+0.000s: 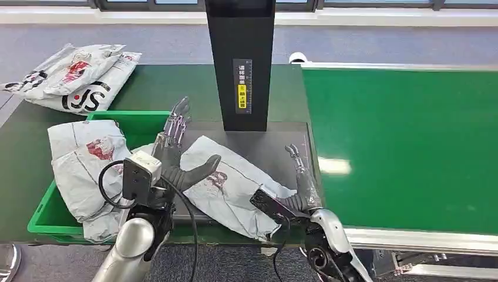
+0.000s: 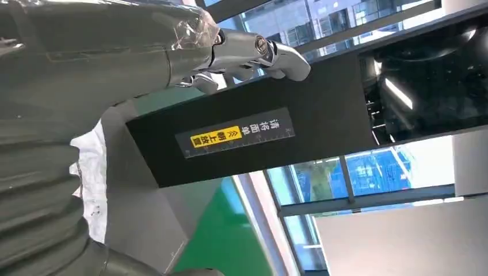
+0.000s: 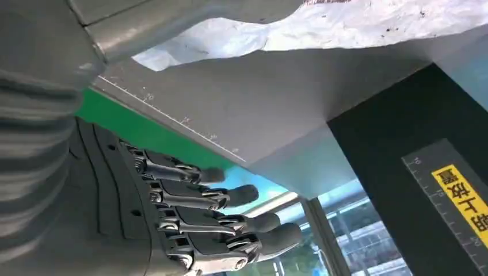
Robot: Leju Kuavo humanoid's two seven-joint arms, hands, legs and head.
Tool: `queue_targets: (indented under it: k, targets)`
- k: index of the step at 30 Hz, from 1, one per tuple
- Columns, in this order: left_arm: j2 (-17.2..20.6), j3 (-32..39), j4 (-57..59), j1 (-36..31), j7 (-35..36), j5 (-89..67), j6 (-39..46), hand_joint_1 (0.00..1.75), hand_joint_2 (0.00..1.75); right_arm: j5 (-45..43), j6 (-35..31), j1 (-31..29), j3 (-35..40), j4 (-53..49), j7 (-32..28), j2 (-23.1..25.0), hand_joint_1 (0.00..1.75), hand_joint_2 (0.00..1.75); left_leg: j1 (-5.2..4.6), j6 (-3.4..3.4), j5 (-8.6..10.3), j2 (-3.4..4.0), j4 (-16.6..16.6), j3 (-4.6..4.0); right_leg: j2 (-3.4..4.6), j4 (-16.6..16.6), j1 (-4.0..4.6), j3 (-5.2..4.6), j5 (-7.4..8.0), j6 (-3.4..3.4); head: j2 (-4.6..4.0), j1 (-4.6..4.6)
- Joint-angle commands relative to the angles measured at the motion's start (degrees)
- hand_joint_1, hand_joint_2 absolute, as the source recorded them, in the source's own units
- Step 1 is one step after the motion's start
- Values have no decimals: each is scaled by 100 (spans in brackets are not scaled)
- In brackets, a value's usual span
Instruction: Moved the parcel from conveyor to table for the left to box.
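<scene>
A grey-white plastic parcel point(image 1: 232, 189) lies on the grey plate point(image 1: 281, 147) below the black scanner post point(image 1: 241, 64). At the parcel's left end is my left hand point(image 1: 174, 151), fingers straight and pointing away, thumb reaching over the parcel. My right hand point(image 1: 298, 187) stands at the parcel's right end, fingers straight and spread, thumb over that end. Neither hand grips it. In the left wrist view the parcel point(image 2: 90, 172) shows beside the left hand point(image 2: 241, 54). In the right wrist view the straight fingers point(image 3: 218, 227) of my right hand lie apart from the parcel point(image 3: 322, 29).
A green bin point(image 1: 138, 120) to the left holds another grey parcel point(image 1: 88, 161). Several more parcels point(image 1: 73, 76) are piled at the back left of the dark table. The green conveyor belt point(image 1: 405, 147) runs along the right, with a metal rail at its near edge.
</scene>
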Motion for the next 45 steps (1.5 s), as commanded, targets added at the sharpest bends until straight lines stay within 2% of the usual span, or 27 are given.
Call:
queue_targets:
  k: [1, 6, 7, 23, 24, 26, 28, 39, 45]
  targets:
    - [-51, 402, 23, 111, 42, -86, 56, 0, 175, 349, -962, 314, -1154, -1094, -57, -279, 0, 175, -2, 4, -2, -10, -4, 9, -19, -6, 0, 15, -6, -1, 0, 0]
    - [-69, 472, -89, 284, 17, -174, 76, 0, 175, 243, -1735, 633, -1789, -1783, -522, -194, 0, 175, -3, 3, -3, -8, -2, 8, -15, -4, -2, 11, -7, -1, -2, 0]
    - [-58, 475, -96, 308, 3, -248, 92, 0, 175, 49, -2112, 735, -1954, -2024, -786, -139, 0, 175, -3, 2, -1, -7, -1, 3, -11, -3, -2, 5, -4, -1, 0, 0]
    - [-61, 478, -94, 314, 2, -252, 96, 0, 175, 37, -2123, 770, -1984, -2078, -799, -147, 0, 175, 0, 1, -4, 9, -3, 10, 1, -6, 1, 9, 0, -1, -2, 0]
    - [32, 368, 220, 126, 349, -2010, 874, 0, 175, -819, -2218, 935, -3267, -2727, -2827, 931, 0, 175, 0, 1, -5, 10, -6, 16, -1, -10, 2, 16, -1, -2, 0, 0]
    - [80, 276, 572, -57, 372, -2263, 830, 0, 175, -986, -2218, 1082, -3267, -3118, -2645, 775, 0, 175, -3, -2, -2, -10, -6, 11, -22, -1, -1, 13, -9, -7, 0, 0]
    - [116, 57, 835, -153, 479, -2517, 632, 0, 175, -963, -2218, 1086, -3343, -3164, -2678, 819, 0, 175, -4, -1, 1, -15, -3, 6, -22, -1, -3, 6, -5, -2, 0, 0]
    - [-195, -797, 2554, -565, 526, -2648, 188, 0, 175, -954, -2218, 792, -3296, -2661, -2807, 846, 0, 175, -1, 3, 4, -7, -9, 19, -18, -16, 0, 21, 2, 2, 0, 0]
    - [-214, -956, 2796, -504, 487, -2589, 293, 0, 175, -984, -2218, 586, -3188, -2433, -2780, 775, 0, 175, 1, 2, -1, 12, -12, 27, 0, -19, 2, 25, 6, 1, -2, 0]
